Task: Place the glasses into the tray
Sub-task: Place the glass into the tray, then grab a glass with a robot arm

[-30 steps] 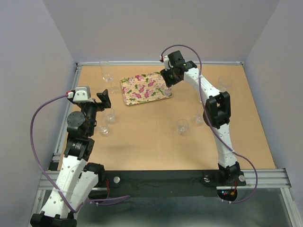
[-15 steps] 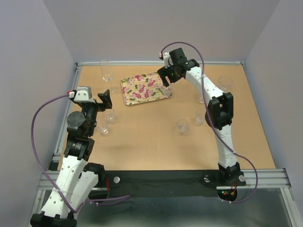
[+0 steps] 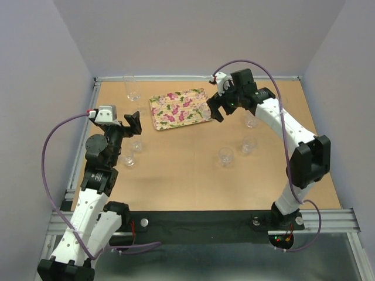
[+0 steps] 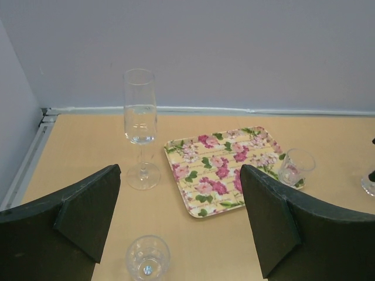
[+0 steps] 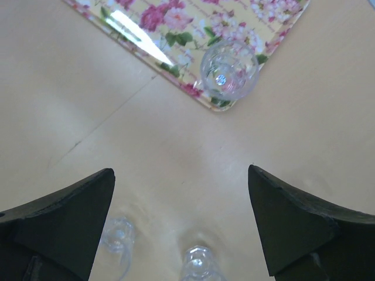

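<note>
We found the right claw [image 5: 179, 196] spread wide with nothing between its jaws, hanging over the bare table [image 3: 176, 175] just short of the tray [image 5: 176, 26]. One tumbler [image 5: 228, 69] stood upright just ahead of its fingertips, on the tray's nearest corner and clear of both fingers. We judged that placement finished and the task barely begun, since the other glasses we could see stood on the table. Two of them [image 5: 117, 234] showed blurred beneath the right claw, back toward its wrist. The left claw [image 4: 179, 216] was likewise wide open and empty. A small tumbler [image 4: 147, 257] stood on the table below the gap between its jaws, a tall stemmed flute [image 4: 140, 120] stood ahead and to its left, and the tray lay further ahead. As we read it, the next move belonged to either claw. It would call for a descent around one loose tumbler, a gentle squeeze on thin clear glass, then a lift and a carry to a bare stretch of the tray away from the occupied corner. We could read no brand, label or writing anywhere. The tray bore only pink flowers and green leaves on cream.
</note>
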Robot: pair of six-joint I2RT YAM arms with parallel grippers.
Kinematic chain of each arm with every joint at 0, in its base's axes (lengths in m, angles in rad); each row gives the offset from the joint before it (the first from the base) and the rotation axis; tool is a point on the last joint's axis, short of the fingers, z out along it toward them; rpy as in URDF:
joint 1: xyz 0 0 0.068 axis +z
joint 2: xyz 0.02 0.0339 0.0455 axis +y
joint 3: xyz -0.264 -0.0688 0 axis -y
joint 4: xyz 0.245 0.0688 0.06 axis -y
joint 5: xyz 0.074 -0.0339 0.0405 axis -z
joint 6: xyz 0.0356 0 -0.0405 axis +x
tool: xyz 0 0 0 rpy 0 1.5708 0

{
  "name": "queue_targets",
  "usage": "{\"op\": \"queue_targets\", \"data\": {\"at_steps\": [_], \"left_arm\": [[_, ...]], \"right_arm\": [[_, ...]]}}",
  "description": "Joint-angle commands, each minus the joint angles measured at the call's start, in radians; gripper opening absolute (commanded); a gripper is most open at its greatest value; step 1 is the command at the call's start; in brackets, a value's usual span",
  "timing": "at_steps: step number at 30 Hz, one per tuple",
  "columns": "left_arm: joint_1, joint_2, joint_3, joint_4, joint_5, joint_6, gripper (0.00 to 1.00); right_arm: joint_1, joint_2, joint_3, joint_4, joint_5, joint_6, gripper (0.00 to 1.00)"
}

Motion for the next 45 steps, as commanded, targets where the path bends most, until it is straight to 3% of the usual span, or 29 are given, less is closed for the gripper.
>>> {"op": "queue_targets", "data": {"at_steps": [1,3,9,15,24,33,45], "left_arm": [[-0.003,0.029,0.009,0.04,0.034,-0.038,0.94],[-0.003,0.045,0.015,0.037,0.04,-0.06,0.94],[-0.003,0.216,0.103,0.041,0.317,-0.086,0.94],[-0.03,0.394,0.207,0.03,0.431,-0.126,0.94],[-0.291,0.733,0.463,-0.118,0.272,0.018,0.95],[-0.372,1.063,0.738,-0.207,0.225,0.159,0.97],[-0.412,1.436,1.124,-0.402,0.281,0.192,0.97]], "right_arm": [[-0.024,-0.169,-0.155,0.127,-0.115,-0.078,1.0],[-0.05,-0.222,-0.238,0.154,-0.148,-0.098,1.0],[-0.152,-0.358,-0.376,0.165,-0.352,-0.124,1.0],[-0.189,-0.461,-0.452,0.162,-0.516,-0.16,1.0],[-0.215,-0.503,-0.501,0.164,-0.543,-0.19,1.0],[-0.312,-0.527,-0.518,0.165,-0.601,-0.156,1.0],[-0.341,-0.527,-0.538,0.167,-0.63,-0.165,1.0]]}}
